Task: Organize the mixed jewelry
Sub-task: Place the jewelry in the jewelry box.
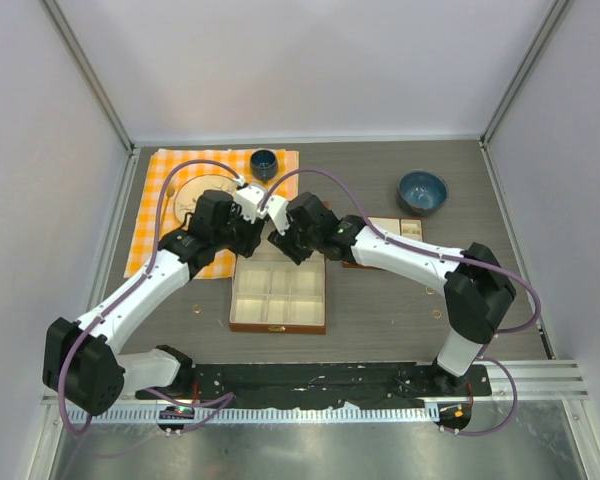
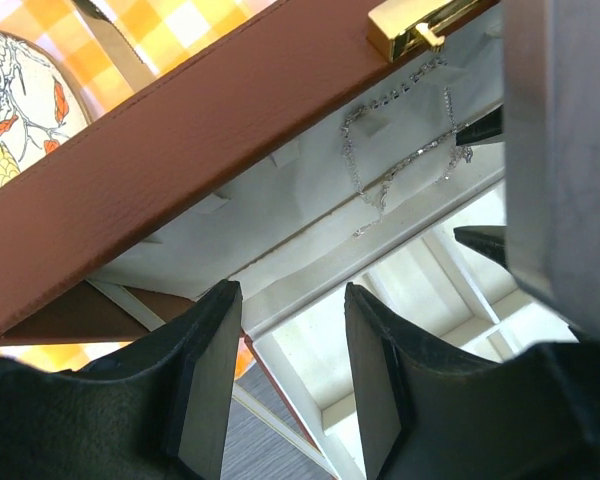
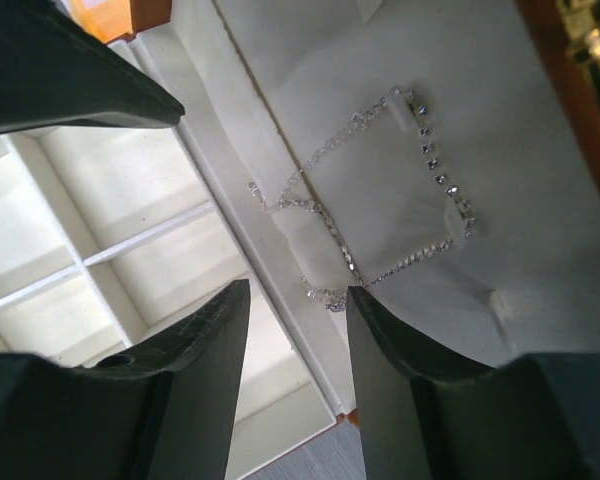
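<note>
Top external view: left jaws and right jaws, both open (nothing gripped), crowd the box lid (image 2: 180, 150) bearing the chain (image 3: 439, 180).

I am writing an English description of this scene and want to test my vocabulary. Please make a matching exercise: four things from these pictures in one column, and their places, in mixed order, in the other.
Things
1. silver chain necklace
2. small dark blue cup
3. blue bowl
4. gold clasp

Places
a. on the bare table, far right
b. on the brown edge of the box lid
c. on the orange checked cloth
d. against the white lining inside the lid

Pairs: 1-d, 2-c, 3-a, 4-b
</note>
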Controlling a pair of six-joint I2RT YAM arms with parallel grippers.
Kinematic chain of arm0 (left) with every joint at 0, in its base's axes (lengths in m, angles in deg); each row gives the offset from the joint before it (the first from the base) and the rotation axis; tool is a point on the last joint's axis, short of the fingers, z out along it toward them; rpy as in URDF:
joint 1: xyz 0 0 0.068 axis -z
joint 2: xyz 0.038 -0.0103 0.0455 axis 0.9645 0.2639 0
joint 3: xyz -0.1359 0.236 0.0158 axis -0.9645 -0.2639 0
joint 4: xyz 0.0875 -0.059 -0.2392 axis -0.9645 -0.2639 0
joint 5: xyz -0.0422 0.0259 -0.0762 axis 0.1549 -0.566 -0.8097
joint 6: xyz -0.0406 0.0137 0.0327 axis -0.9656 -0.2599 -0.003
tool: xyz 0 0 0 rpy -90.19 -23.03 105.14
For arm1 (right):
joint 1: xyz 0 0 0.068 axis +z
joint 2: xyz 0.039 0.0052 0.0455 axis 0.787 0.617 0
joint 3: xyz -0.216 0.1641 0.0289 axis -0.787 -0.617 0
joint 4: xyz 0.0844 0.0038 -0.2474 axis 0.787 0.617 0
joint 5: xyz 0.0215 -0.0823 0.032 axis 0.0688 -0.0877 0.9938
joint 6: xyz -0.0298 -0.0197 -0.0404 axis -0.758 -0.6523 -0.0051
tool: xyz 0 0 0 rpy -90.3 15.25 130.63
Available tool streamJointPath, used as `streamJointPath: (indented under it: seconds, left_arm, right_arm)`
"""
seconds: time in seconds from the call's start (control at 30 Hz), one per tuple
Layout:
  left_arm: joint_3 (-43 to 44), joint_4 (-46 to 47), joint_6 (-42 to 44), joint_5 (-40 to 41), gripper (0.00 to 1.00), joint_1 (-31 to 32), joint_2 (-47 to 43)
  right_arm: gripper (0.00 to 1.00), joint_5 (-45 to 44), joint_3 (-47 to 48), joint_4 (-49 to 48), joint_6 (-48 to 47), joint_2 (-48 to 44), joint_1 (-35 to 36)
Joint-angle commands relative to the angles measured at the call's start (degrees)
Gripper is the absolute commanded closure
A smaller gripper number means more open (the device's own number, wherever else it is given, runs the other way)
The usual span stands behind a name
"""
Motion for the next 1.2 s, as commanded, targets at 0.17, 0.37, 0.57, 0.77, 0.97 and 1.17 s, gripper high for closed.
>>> streamJointPath:
  seconds: [0.17,0.37,0.57,0.77,0.97,1.17]
  left_arm:
    - [1.9,7.0,-0.6,-1.0,0.5,-0.2,-2.2]
    - [1.7,7.5,-0.5,-0.8,0.5,-0.2,-2.1]
    - [0.4,8.1,0.9,-1.8,0.5,-0.2,-2.2]
    - [-3.7,13.5,6.4,-3.0,0.5,-0.2,-2.3]
    - [-6.0,14.8,10.2,-3.4,0.5,-0.2,-2.4]
    - [-9.2,17.0,14.5,-4.0,0.5,-0.2,-2.7]
  right_arm:
    - [0.54,-5.1,-4.4,3.2,-1.1,0.4,1.0]
    - [0.55,-3.5,-6.9,3.2,-2.5,-2.7,1.0]
    - [0.55,-3.4,-8.8,2.8,-3.3,-4.7,1.0]
    - [0.54,-4.4,-9.8,1.6,-3.1,-3.9,1.0]
    - [0.54,-5.2,-9.5,0.4,-2.1,-3.6,1.0]
    - [0.54,-5.7,-9.5,-0.9,-1.2,-4.0,1.0]
